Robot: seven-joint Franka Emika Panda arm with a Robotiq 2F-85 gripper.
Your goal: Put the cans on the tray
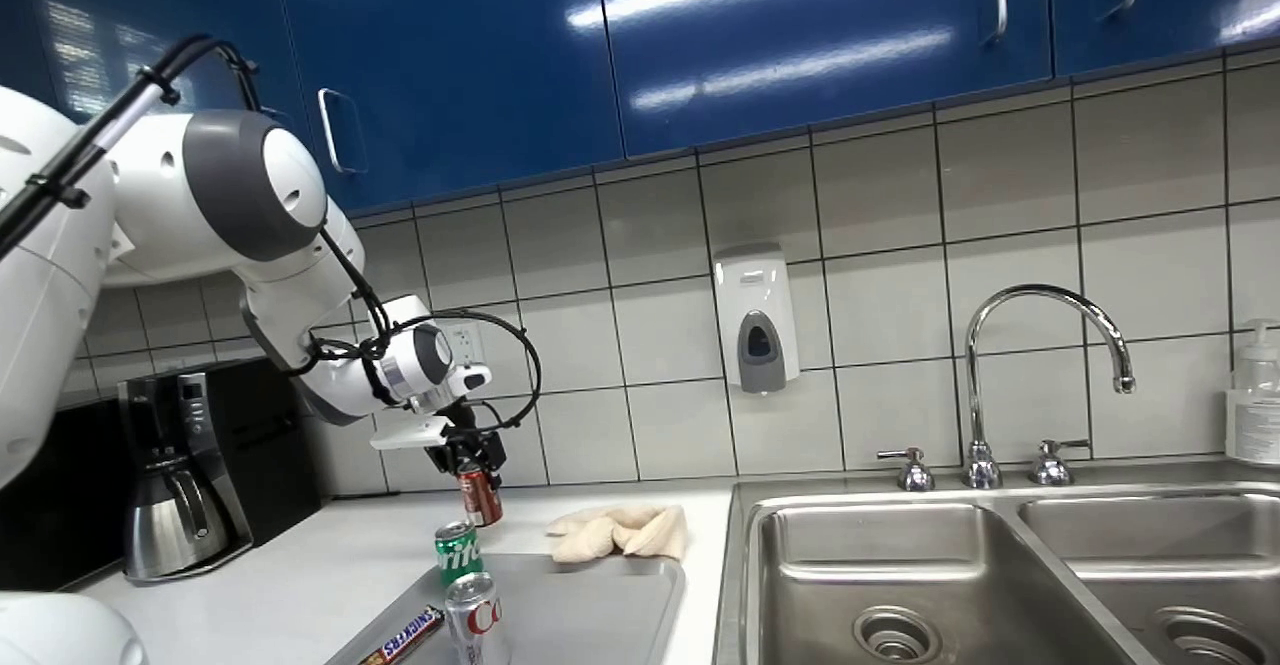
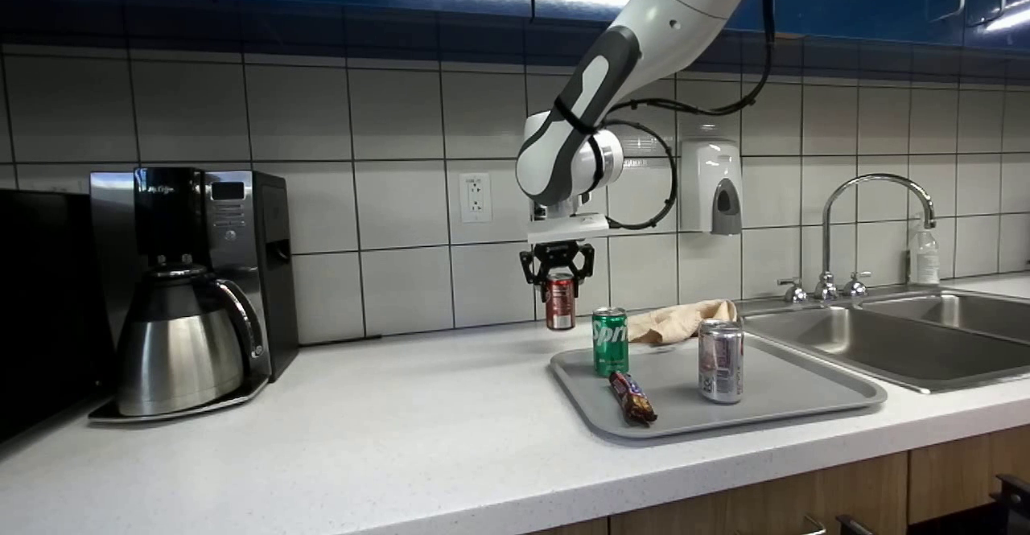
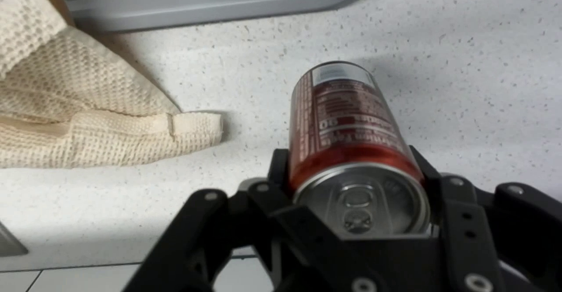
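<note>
The red can (image 2: 560,311) is upright between the fingers of my gripper (image 2: 561,284), which press on both sides near its top. In the wrist view the red can (image 3: 344,112) shows its lid and pull tab between the black fingers (image 3: 353,173). It is over the counter behind the pale grey tray (image 2: 788,378); I cannot tell whether its base touches the counter. The green can (image 2: 610,343) stands upright on the tray's back left part in that exterior view. The silver can (image 2: 720,362) with red markings stands on the tray farther right. Both are out of the wrist view.
A wrapped candy bar (image 2: 632,398) lies on the tray near the green can. A beige cloth (image 2: 680,322) lies behind the tray, beside the red can (image 1: 481,505). The tiled wall is close behind my gripper. The coffee maker (image 2: 193,294) stands left, the steel sink (image 2: 885,342) right.
</note>
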